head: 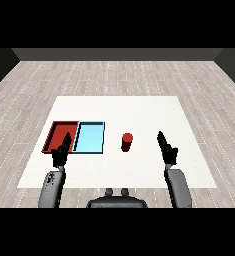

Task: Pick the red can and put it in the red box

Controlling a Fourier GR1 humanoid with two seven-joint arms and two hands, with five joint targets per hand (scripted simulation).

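A red can stands upright on the white table, to the right of the two trays. The red tray lies at the left, with the light blue tray touching its right side. My right hand is raised to the right of the can, apart from it, fingers straight and holding nothing. My left hand hovers over the near right corner of the red tray, fingers straight, holding nothing. It hides part of that tray's front edge.
The white table spreads wide behind and to the right of the can. Its near edge runs under both forearms. Grey wooden floor surrounds it.
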